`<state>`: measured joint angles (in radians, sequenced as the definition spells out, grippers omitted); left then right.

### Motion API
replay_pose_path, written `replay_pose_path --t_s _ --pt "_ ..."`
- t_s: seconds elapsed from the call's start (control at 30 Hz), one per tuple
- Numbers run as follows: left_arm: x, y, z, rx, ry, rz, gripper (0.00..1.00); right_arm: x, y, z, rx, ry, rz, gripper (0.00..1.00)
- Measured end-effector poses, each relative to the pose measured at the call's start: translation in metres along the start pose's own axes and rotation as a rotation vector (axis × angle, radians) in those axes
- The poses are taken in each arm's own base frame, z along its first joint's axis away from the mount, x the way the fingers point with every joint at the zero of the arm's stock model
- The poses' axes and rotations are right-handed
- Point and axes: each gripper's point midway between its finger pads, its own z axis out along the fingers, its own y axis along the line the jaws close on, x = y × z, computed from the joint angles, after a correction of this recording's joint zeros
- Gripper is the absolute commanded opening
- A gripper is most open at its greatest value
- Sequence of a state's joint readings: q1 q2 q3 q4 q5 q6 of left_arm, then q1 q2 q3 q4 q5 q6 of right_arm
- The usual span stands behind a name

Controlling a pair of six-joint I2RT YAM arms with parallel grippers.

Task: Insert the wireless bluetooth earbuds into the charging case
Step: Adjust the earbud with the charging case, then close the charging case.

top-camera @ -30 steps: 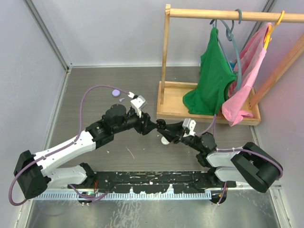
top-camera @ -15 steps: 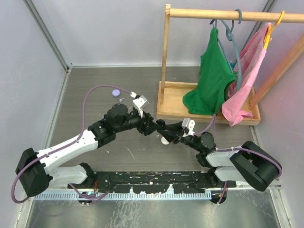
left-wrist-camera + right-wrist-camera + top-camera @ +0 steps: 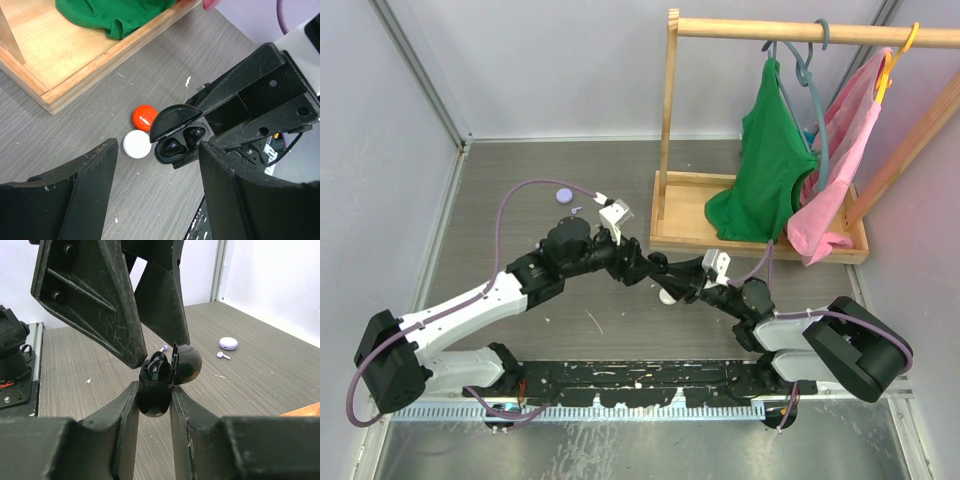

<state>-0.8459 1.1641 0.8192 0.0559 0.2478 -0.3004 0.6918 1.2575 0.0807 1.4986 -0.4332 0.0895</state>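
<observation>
From above, the left jaws and the right jaws are seen almost tip to tip over the grey bench [image 3: 520, 170]. A white round flat disc [image 3: 667, 296] lies just beside the right jaws and a lilac round flat disc [image 3: 562, 195] lies well behind the left jaws. In the left wrist view the left jaws are held spread and released. Ahead of them and between them, an open black glossy plastic charging case [image 3: 176, 125] is seen with two black earbuds [image 3: 171, 147] seated inside it, and a red round flat disc [image 3: 144, 116] lies just beyond. In the right wrist view the right jaws are clenched on that case, its lid [image 3: 187, 362] raised, and two tiny lilac earbuds [image 3: 223, 356] are seen on the bench well ahead of them.
</observation>
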Motion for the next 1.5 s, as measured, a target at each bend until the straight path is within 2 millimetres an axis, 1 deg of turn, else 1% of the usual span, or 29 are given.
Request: replay_pose_path --t_s 0.1,0.2,0.33,0.4,0.5,0.73,0.83,1.0,1.17,1.27,1.33,1.37,1.43,1.5 --pt "-0.004 0.003 -0.004 0.003 0.006 -0.018 0.68 0.0 0.002 0.0 -0.009 0.001 0.0 0.01" --pt "-0.012 0.006 -0.008 0.03 -0.002 -0.055 0.69 0.0 0.005 0.0 -0.027 0.003 0.001 0.01" --pt "-0.016 0.001 -0.013 0.099 0.008 -0.107 0.69 0.0 0.01 0.001 -0.058 0.003 0.007 0.01" --pt "-0.014 -0.006 -0.013 0.143 0.025 -0.121 0.69 0.0 0.012 0.002 -0.07 0.004 0.012 0.01" --pt "-0.011 -0.015 -0.009 0.208 0.055 -0.141 0.69 0.0 0.015 0.002 -0.088 0.004 0.015 0.01" --pt "0.005 -0.027 0.001 0.316 0.133 -0.208 0.65 0.0 0.02 0.002 -0.119 0.009 0.021 0.01" --pt "0.009 -0.03 0.001 0.343 0.156 -0.225 0.65 0.0 0.02 0.002 -0.119 0.009 0.023 0.01" --pt "-0.001 -0.039 -0.009 0.378 0.128 -0.192 0.65 -0.001 0.019 0.006 -0.121 0.007 0.029 0.01" --pt "-0.019 -0.052 -0.027 0.419 0.063 -0.11 0.65 0.002 0.017 0.01 -0.123 0.021 0.047 0.01" --pt "-0.027 -0.056 -0.036 0.423 0.032 -0.067 0.66 0.004 0.016 0.012 -0.121 0.034 0.06 0.01" --pt "-0.028 -0.053 -0.038 0.392 0.022 -0.05 0.67 0.006 0.014 0.015 -0.118 0.047 0.075 0.01" --pt "-0.027 -0.048 -0.038 0.358 0.023 -0.052 0.67 0.008 0.013 0.017 -0.114 0.061 0.09 0.01" --pt "-0.023 -0.033 -0.037 0.271 0.031 -0.057 0.68 0.013 0.01 0.021 -0.104 0.094 0.12 0.01" --pt "-0.016 -0.012 -0.035 0.151 0.048 -0.072 0.69 0.021 0.006 0.026 -0.083 0.143 0.166 0.01"
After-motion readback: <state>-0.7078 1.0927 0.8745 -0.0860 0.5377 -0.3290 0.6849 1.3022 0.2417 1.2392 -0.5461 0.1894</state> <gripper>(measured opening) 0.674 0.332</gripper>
